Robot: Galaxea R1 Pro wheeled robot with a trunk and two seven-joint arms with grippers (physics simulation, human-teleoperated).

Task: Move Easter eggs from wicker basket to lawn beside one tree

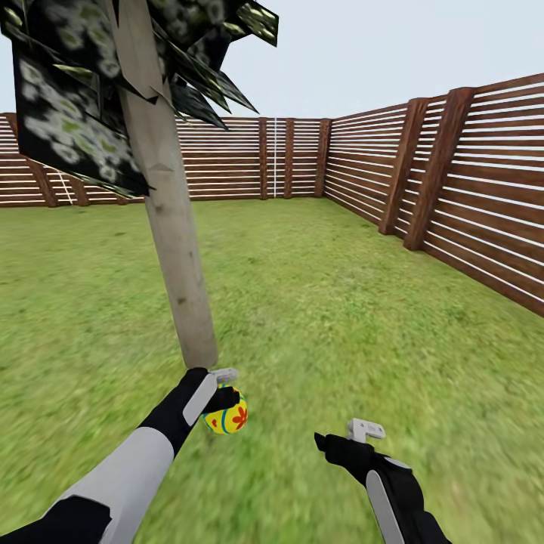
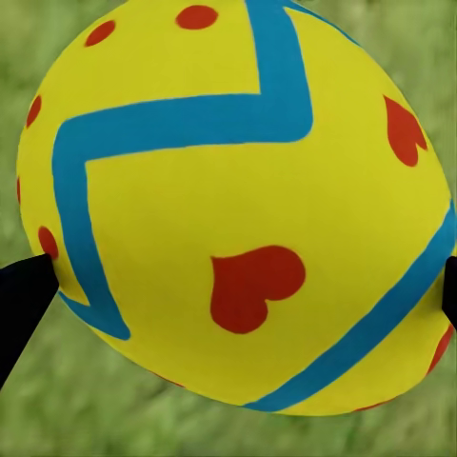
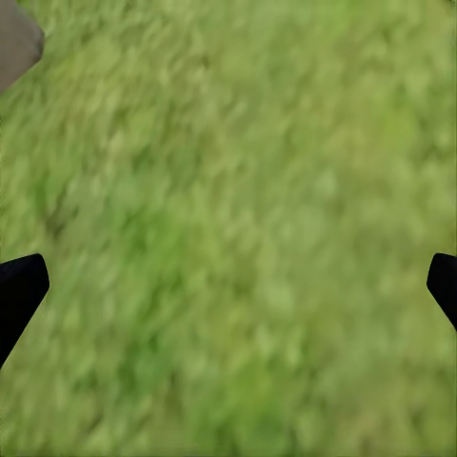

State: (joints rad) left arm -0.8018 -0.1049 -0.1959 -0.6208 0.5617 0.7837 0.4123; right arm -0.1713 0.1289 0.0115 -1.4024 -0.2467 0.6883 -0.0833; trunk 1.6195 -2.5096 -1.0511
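Note:
A yellow Easter egg (image 1: 227, 415) with blue zigzag bands and red marks sits in my left gripper (image 1: 224, 404), which is shut on it just in front of the base of the tree (image 1: 172, 242). The tree has a pale grey-beige trunk and dark blocky foliage. Close up, the egg (image 2: 238, 200) lies between the two dark fingertips (image 2: 21, 295) over blurred grass. My right gripper (image 1: 340, 437) hangs open above the lawn (image 1: 325, 302), to the right of the egg, with only grass (image 3: 238, 238) between its fingers. The wicker basket is out of view.
A brown slatted wooden fence (image 1: 468, 189) runs along the right side and across the back of the garden. Open grass stretches ahead and to the right of the tree. A bit of the trunk (image 3: 14, 43) appears in the right wrist view.

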